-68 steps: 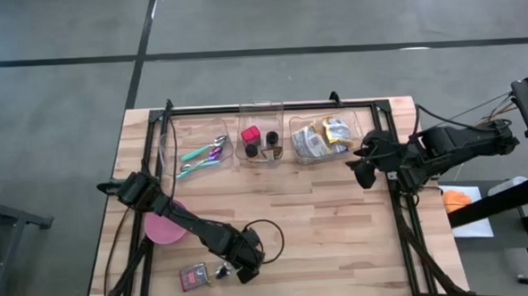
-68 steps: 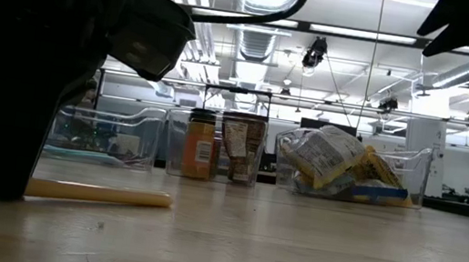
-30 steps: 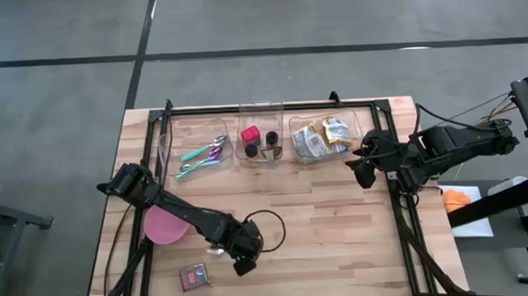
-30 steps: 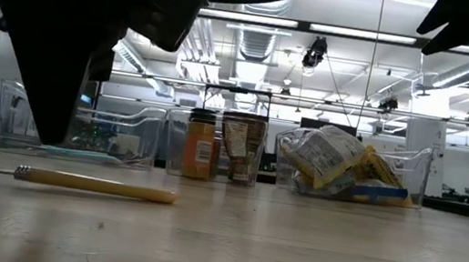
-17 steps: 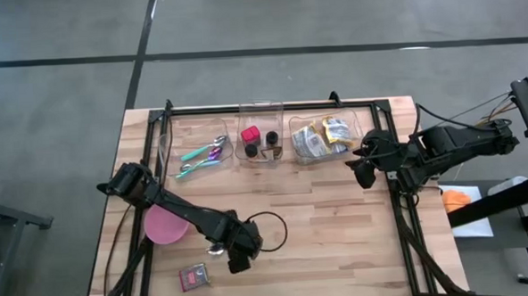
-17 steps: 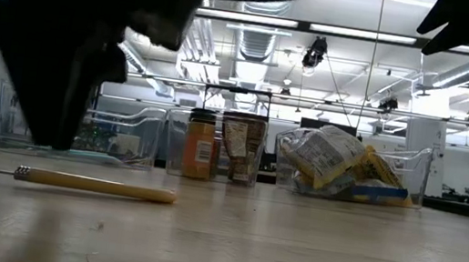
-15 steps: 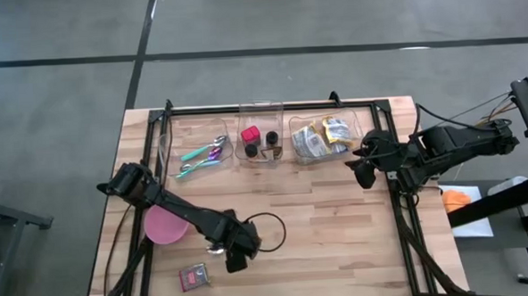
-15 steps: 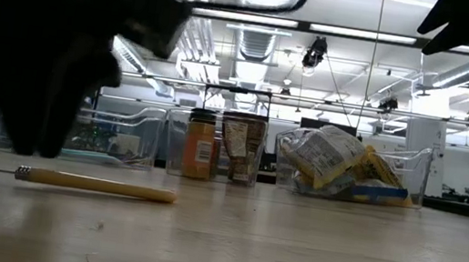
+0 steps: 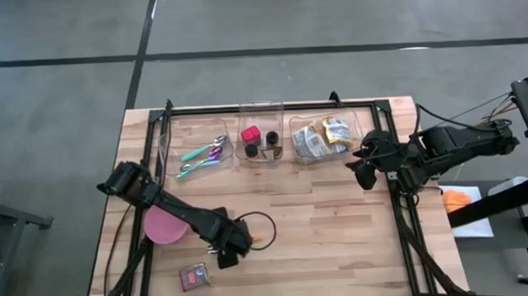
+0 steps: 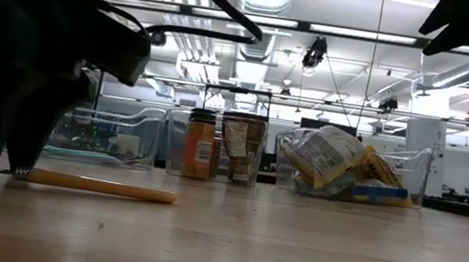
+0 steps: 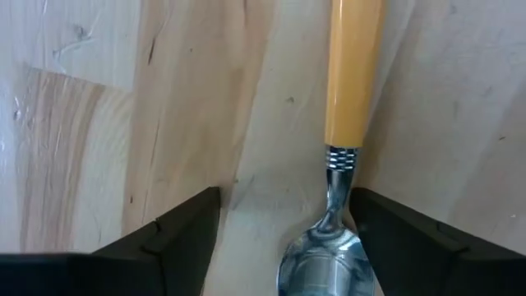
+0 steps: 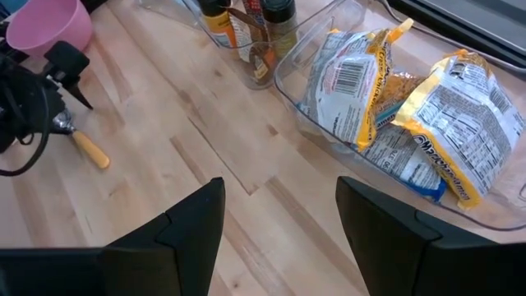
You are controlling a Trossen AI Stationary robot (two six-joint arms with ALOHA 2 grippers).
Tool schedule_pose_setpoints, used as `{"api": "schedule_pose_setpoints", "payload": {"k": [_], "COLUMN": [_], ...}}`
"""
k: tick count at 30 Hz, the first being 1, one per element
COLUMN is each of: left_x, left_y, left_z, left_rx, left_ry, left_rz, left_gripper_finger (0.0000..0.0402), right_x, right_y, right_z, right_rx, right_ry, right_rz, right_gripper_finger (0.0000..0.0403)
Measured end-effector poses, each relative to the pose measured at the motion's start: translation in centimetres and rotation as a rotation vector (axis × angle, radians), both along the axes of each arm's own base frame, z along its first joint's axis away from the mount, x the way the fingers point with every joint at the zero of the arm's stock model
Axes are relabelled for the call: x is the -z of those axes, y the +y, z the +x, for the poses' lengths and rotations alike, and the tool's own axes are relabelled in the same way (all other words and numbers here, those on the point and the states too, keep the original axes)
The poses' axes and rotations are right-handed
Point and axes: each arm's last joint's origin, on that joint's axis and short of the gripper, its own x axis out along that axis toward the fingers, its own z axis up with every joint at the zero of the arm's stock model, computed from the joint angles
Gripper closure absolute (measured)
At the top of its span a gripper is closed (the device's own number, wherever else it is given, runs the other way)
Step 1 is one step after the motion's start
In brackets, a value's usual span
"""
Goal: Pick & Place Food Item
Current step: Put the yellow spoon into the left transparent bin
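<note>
Wooden table carries a yellow-handled spoon at lower left of the high view; left tool straddles its bowl, fingers spread. Right tool, spread, hovers beside the snack packets bin at upper right

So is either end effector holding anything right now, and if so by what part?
Nothing is held. The left end effector stands open over the spoon, fingers either side of its bowl and neck. The right end effector hangs empty and open near the snack bin.

Spoon: shiny metal bowl, matt yellow handle; table pale wood.
</note>
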Motion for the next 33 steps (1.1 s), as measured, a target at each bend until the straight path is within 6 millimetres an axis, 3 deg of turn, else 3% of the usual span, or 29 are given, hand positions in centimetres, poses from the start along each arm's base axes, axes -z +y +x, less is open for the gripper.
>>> {"api": "schedule_pose_setpoints", "payload": {"k": [5, 14, 21, 33], "left_x": [0.2, 0.6, 0.2, -2.2], "left_y": [0.0, -0.1, 0.0, 0.6], "left_z": [0.0, 0.2, 0.1, -0.4], "left_rx": [0.023, 0.061, 0.056, -0.016], "left_ry": [-0.021, -0.078, -0.098, -0.181], "left_rz": [0.012, -0.002, 0.006, 0.054], "left_gripper_finger": [0.0172, 0.0378, 0.0383, 0.0383], "right_x": [0.0, 0.1, 0.3, 1.5], "right_y": [0.0, 0.0, 0.0, 0.0], "right_z": [0.0, 0.0, 0.0, 0.1], "right_rx": [-0.003, -0.002, 0.0, 0.008], "right_ry": [0.003, 0.006, 0.011, 0.046], "right_rz": [-0.003, -0.004, -0.004, -0.009], "right_gripper_finger": [0.0175, 0.0175, 0.0175, 0.0175]}}
